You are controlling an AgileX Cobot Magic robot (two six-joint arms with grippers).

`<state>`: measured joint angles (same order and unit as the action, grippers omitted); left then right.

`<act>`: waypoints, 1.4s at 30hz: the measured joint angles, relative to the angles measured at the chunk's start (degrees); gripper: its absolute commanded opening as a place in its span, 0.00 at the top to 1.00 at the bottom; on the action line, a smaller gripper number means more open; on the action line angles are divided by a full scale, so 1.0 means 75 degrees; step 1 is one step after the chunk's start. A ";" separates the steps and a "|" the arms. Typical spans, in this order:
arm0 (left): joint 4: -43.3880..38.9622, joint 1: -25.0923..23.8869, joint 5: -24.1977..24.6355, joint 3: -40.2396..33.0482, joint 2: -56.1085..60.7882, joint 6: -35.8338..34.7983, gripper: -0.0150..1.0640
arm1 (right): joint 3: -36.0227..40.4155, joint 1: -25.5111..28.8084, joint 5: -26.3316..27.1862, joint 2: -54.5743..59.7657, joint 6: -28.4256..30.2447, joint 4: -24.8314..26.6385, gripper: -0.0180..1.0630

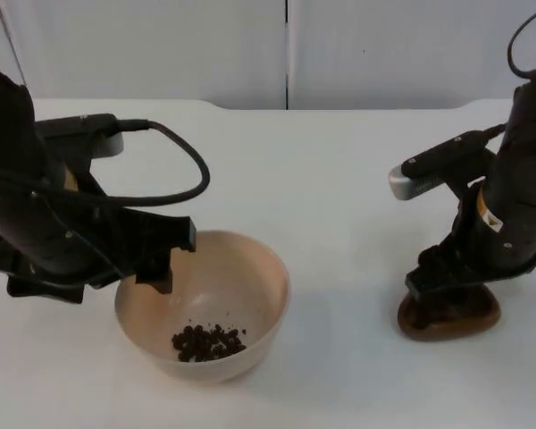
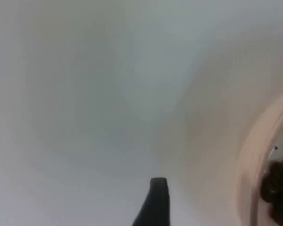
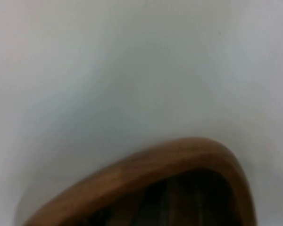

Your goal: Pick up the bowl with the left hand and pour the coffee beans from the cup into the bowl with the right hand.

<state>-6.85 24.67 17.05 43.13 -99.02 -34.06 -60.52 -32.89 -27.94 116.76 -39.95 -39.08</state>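
A cream bowl (image 1: 250,277) stands on the white table (image 1: 339,179) with a small heap of dark coffee beans (image 1: 208,342) inside. My left gripper (image 1: 158,268) sits at the bowl's left rim, open. In the left wrist view its black fingertip (image 2: 155,200) stands apart from the bowl rim (image 2: 250,165), with the beans (image 2: 277,188) just beyond. A brown wooden cup (image 1: 469,317) rests on the table at the right. My right gripper (image 1: 439,281) reaches down onto its top and is part open. The cup's wooden rim (image 3: 146,174) looms close in the right wrist view.
The grey partition wall (image 1: 286,54) closes off the far side of the table. Open white table top lies between the bowl and the cup and behind them.
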 measured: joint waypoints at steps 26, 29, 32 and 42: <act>-0.0086 0.0000 0.0161 -0.0005 0.2976 0.0282 0.30 | 0.0031 0.0000 -0.1217 -0.4573 0.1098 0.0727 0.31; -0.0221 0.0000 0.0400 -0.0017 0.3452 0.0282 0.30 | 0.0031 0.0000 -0.1330 -0.5112 0.1433 0.1225 0.31; -0.0397 0.0000 0.0598 -0.0017 0.3836 0.0295 0.30 | 0.0031 0.0000 -0.1429 -0.5503 0.1578 0.1530 0.31; -0.0547 0.0000 0.1320 -0.0017 0.4888 0.0422 0.30 | 0.0114 0.0000 -0.1696 -0.6649 0.2058 0.2360 0.31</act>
<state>-10.95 24.67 26.95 43.00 -62.36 -30.90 -59.67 -32.89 -40.66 66.89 -24.51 -21.38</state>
